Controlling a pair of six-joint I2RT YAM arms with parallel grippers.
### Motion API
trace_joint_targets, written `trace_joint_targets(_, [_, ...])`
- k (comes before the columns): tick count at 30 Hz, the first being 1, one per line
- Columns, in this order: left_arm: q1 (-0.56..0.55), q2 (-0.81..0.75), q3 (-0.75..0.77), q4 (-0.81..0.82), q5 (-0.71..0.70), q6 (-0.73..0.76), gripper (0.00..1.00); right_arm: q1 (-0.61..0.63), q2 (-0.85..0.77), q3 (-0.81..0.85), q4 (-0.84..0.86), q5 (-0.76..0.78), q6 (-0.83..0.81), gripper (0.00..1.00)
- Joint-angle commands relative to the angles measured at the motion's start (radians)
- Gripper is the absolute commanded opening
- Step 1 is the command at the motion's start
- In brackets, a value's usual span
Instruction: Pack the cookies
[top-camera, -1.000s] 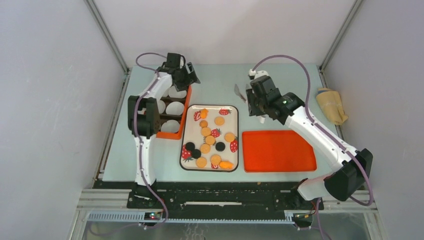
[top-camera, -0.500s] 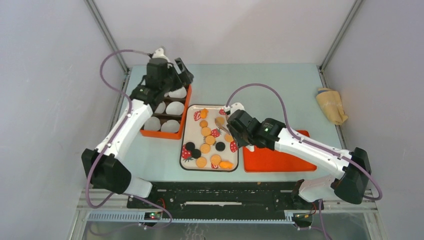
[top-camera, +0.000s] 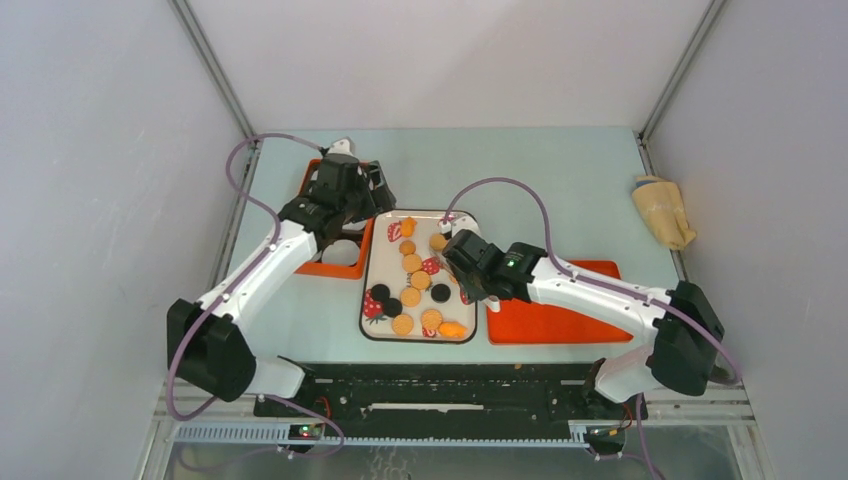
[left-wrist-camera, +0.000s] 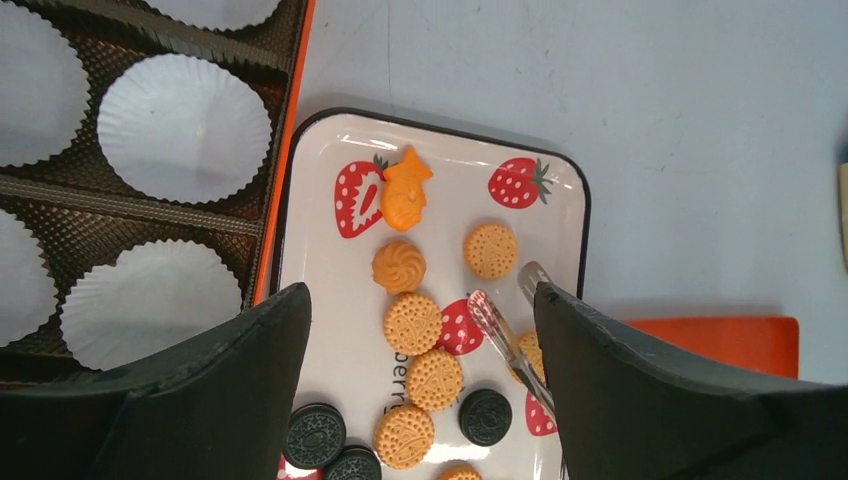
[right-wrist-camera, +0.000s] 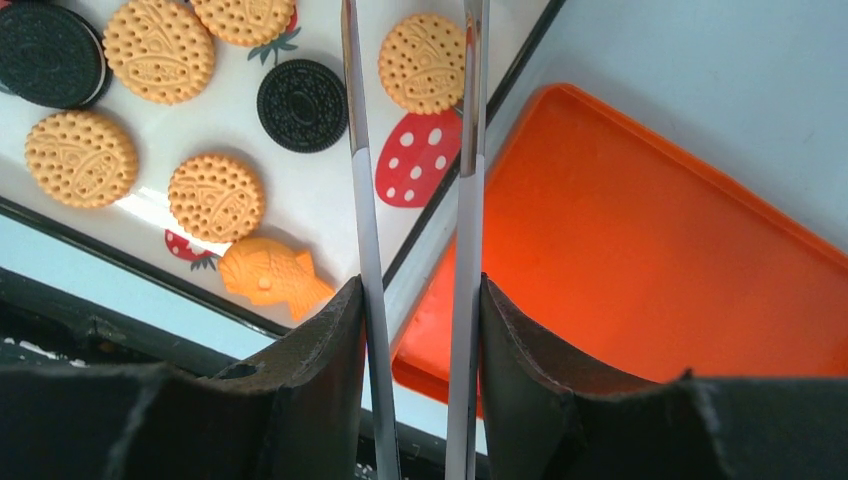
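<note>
Cookies: golden and black discs scattered on the strawberry tray, centre of the top view; none seen in the paper cups.
Key relation: one golden cookie between the two blades of the tongs, near the top edge of the right wrist view, straight ahead of the right end effector along the tongs' long axis.
Tong tips: beyond the top edge of that view; contact with the cookie cannot be told.
Nearer arm: right, low over the tray's right rim, with the orange lid just beside at right.
Right end effector: clamped on the tongs, blades apart.
Right arm pose: stretched from lower right toward centre of the top view, wrist pitched down.
Left end effector: fingers wide apart, empty, hovering above the tray's upper end, beside the box at upper left.
Next move, by judgement: blades squeezed onto that cookie, then carried toward a cup.
</note>
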Motion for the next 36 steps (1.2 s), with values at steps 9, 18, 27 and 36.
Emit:
trace_joint_targets(9, [0.0,-0.06,-0.042,0.025,-0.027,0.016,0.87,-0.024,0.11,0.011,0.113,0.021,0.052,0.43])
trace_joint_targets(18, [0.001,-0.06,-0.058,0.035,-0.007,0.016,0.87,-0.011,0.205,0.068,0.053,0.116,0.08,0.41])
trace_joint_targets(27, [0.001,-0.114,-0.082,0.024,-0.029,0.03,0.87,-0.01,0.25,0.105,0.076,0.117,0.11,0.26])
trace_joint_targets(36, [0.002,-0.164,-0.094,0.005,-0.056,0.038,0.85,-0.004,0.212,0.128,0.072,0.092,0.11,0.0])
